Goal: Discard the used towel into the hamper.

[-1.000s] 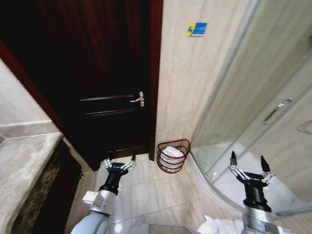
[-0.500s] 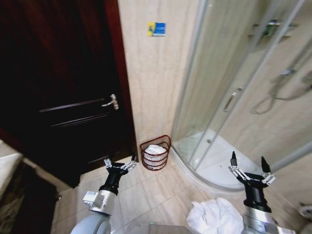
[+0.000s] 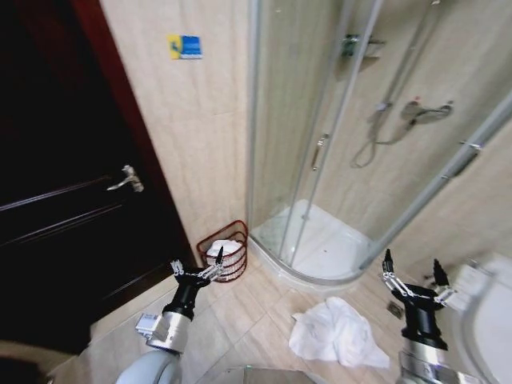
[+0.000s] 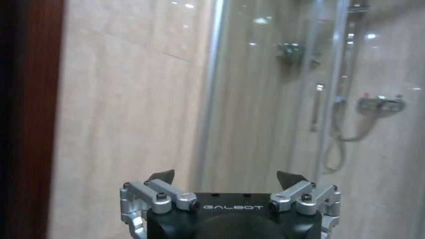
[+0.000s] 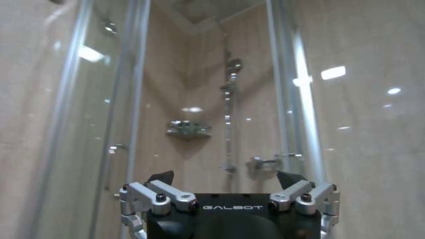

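Note:
A crumpled white towel [image 3: 336, 332] lies on the tiled floor in front of the shower. The hamper [image 3: 218, 264], a small dark red wire basket with white cloth inside, stands against the wall between door and shower. My left gripper [image 3: 196, 270] is open, raised just in front of the hamper and empty. My right gripper [image 3: 411, 276] is also open and empty, held up to the right of the towel. The left wrist view has the open left gripper [image 4: 226, 177] facing the wall and shower glass. The right wrist view has the open right gripper [image 5: 226, 177] facing the shower.
A dark wooden door [image 3: 64, 216] with a metal handle [image 3: 128, 179] fills the left. A curved glass shower enclosure [image 3: 320, 152] with a white tray [image 3: 324, 248] stands behind the towel. A white fixture [image 3: 488, 312] sits at the right edge.
The camera has turned to the right, so door and hamper slid left in the picture. The shower and the whole towel on the floor came into view. Both arms hold the same pose.

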